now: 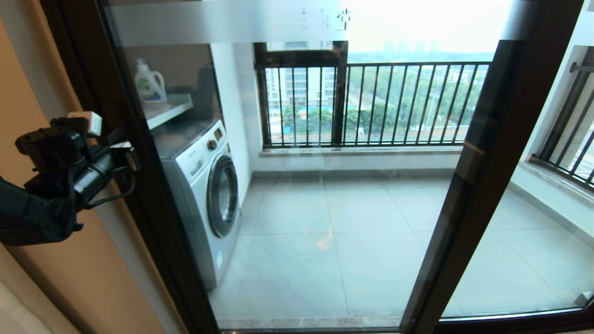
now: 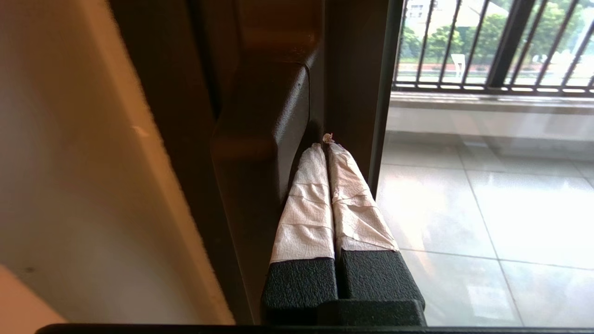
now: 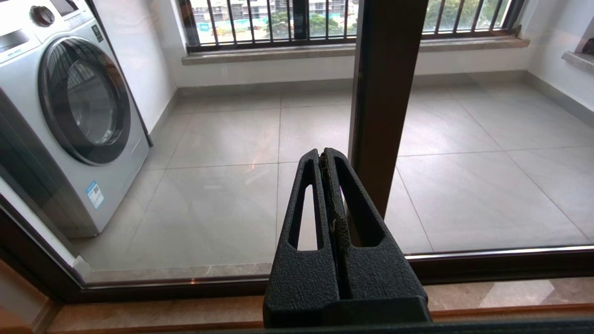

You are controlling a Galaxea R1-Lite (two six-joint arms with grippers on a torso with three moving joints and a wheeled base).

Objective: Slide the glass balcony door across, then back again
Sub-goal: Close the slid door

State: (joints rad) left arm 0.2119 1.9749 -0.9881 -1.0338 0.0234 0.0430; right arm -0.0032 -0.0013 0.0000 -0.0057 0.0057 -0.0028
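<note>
Looking through the head camera, I see the glass balcony door (image 1: 297, 185) filling most of the frame, its left upright running from the upper left down to 7 o'clock, its top and bottom cut off at the edges. My left gripper (image 2: 327, 141) sits at 9 o'clock against that upright; in the wrist view its tape-wrapped fingers (image 2: 306, 204) are pressed together, tips tucked in the slot between the black bar handle (image 2: 264, 139) and the frame. The handle is hidden behind the arm in the head view. My right gripper (image 3: 323, 155) shows only in its own camera, fingers together on nothing, low in front of the glass near the other dark-framed upright (image 1: 482, 176). Beyond the glass stand a washing machine (image 1: 209, 195) at 8 o'clock, a detergent bottle (image 1: 149, 83) on a shelf (image 1: 169, 111), and the window railing (image 1: 371, 102) at 12 o'clock. The characters on the frosted strip (image 1: 232, 21) are too faint to read, except the last, 堂.
</note>
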